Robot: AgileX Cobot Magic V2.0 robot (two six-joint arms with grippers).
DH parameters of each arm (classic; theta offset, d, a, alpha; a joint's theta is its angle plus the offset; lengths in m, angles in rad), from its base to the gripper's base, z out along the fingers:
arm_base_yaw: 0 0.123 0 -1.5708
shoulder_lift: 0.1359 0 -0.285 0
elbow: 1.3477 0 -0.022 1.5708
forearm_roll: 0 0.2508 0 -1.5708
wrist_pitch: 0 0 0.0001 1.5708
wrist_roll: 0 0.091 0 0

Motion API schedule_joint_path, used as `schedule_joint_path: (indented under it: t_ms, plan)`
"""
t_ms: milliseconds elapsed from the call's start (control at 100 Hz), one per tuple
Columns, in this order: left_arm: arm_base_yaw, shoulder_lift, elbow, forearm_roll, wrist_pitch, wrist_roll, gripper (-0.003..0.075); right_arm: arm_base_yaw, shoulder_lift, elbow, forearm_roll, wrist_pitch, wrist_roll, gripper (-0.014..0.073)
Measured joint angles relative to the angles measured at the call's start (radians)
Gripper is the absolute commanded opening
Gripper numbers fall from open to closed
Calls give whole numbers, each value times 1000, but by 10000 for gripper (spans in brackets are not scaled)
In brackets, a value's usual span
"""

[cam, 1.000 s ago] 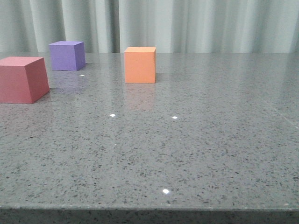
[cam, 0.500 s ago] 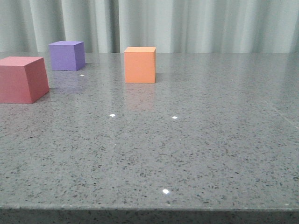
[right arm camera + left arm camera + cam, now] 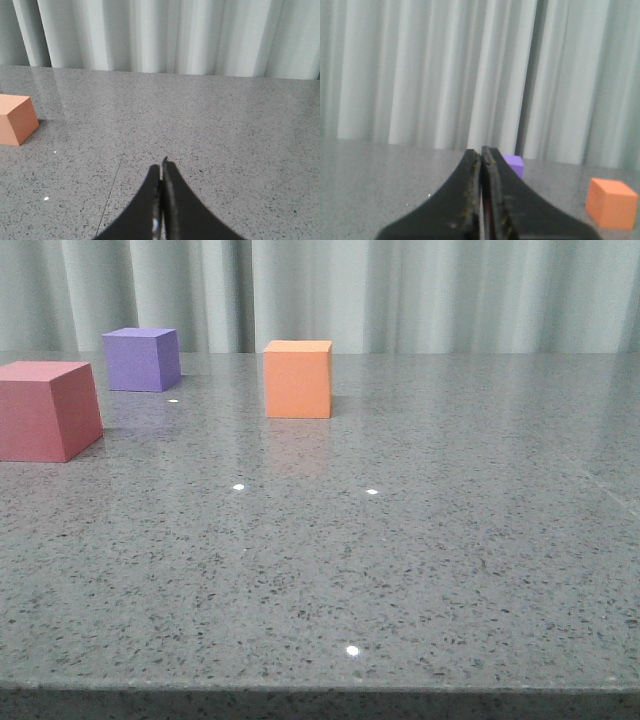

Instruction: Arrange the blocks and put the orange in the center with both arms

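Observation:
In the front view the orange cube (image 3: 298, 378) stands on the grey table, left of middle and far back. The purple cube (image 3: 142, 359) stands further back to its left. The red-pink cube (image 3: 45, 408) is nearest, at the left edge. No gripper shows in the front view. In the left wrist view my left gripper (image 3: 481, 151) is shut and empty; the purple cube (image 3: 514, 165) peeks out behind it and the orange cube (image 3: 612, 202) lies off to one side. In the right wrist view my right gripper (image 3: 162, 165) is shut and empty above the table, with the orange cube (image 3: 16, 119) far off.
A pale pleated curtain (image 3: 400, 295) hangs behind the table's far edge. The speckled grey table (image 3: 420, 540) stretches wide to the right and front, with its front edge low in the front view.
The whole front view has shifted a pixel or two to the left; the cubes keep their places on the table.

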Motion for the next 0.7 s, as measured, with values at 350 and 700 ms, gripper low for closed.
schedule_joint_path:
  t_ms: [350, 700]
  plan:
    - [0, 386, -562, -26, 517, 0, -20, 0, 0, 0, 0, 0, 0, -69]
    - [0, 778, -881, 3, 862, 0, -20, 0, 0, 0, 0, -2, 0, -69]
